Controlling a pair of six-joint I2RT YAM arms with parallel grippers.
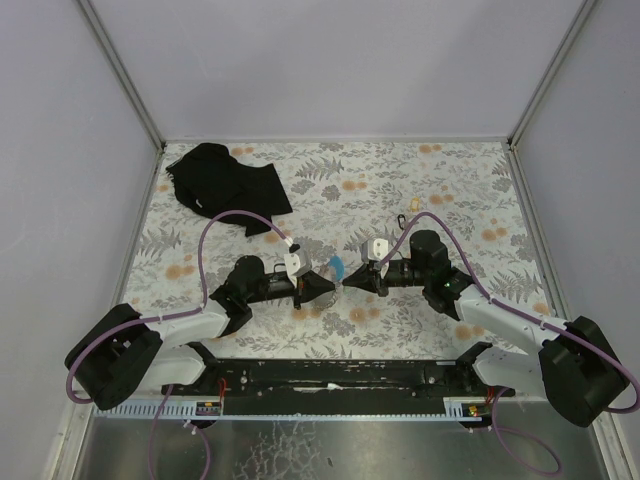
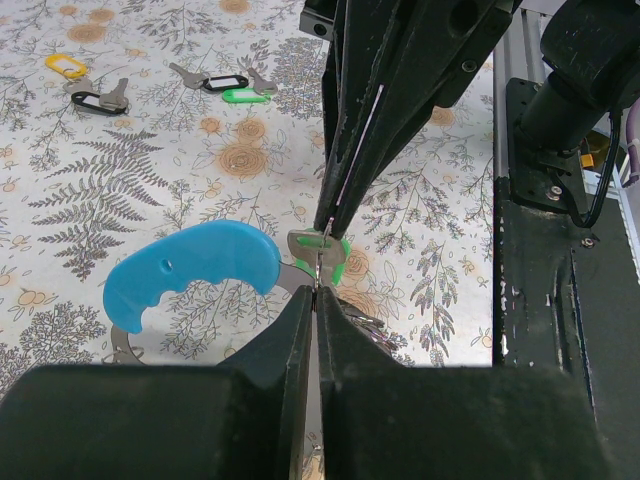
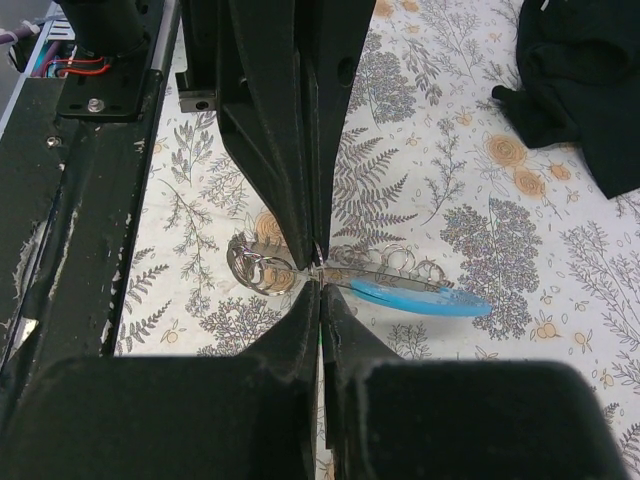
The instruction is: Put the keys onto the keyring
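Meeting tip-to-tip, left hand [image 2: 315, 300] grips keyring [image 2: 195, 265]; right hand [image 2: 325, 225] apparently pinches key [image 2: 341, 259].

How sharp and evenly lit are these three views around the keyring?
Top external: even, soft light, no harsh shadows, though the keyring is tiny. Left wrist: keyring sharp, the left gripper a dark, featureless mass up close. Right wrist: the right gripper equally dark; the metal rings glint faintly.

Top overhd, wrist cams close, share keyring [image 2: 190, 272]
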